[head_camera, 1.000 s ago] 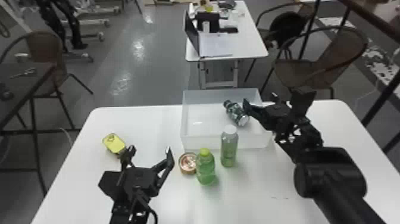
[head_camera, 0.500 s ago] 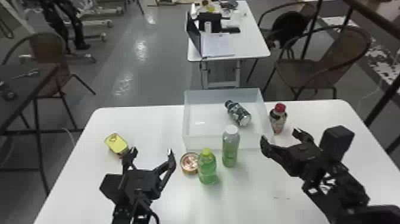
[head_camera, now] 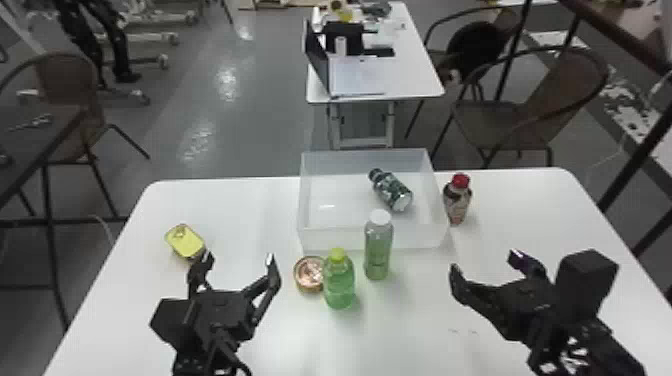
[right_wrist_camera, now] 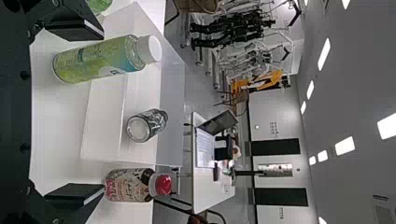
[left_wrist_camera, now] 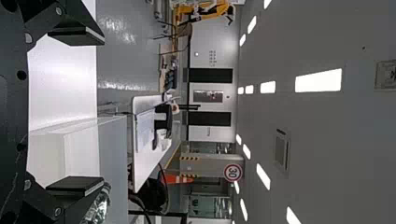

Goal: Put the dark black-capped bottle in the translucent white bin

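Just in frt of bin [head_camera: 327, 240], white-capped btl [head_camera: 378, 250] stands upright.

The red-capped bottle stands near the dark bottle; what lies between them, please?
A side wall of the bin lies between the dark bottle, inside, and the red-capped bottle, outside, as the head view shows.

This looks like a robotics lab, with a black humanoid machine [right_wrist_camera: 233, 29] near pale wheeled frames [head_camera: 162, 38], a yellow machine [right_wrist_camera: 261, 83], an open laptop [head_camera: 318, 60], an orange cone [left_wrist_camera: 172, 179] and a round red-rimmed sign [left_wrist_camera: 233, 172], strip ceiling lights [left_wrist_camera: 320, 80] above a glossy grey floor [head_camera: 200, 100].
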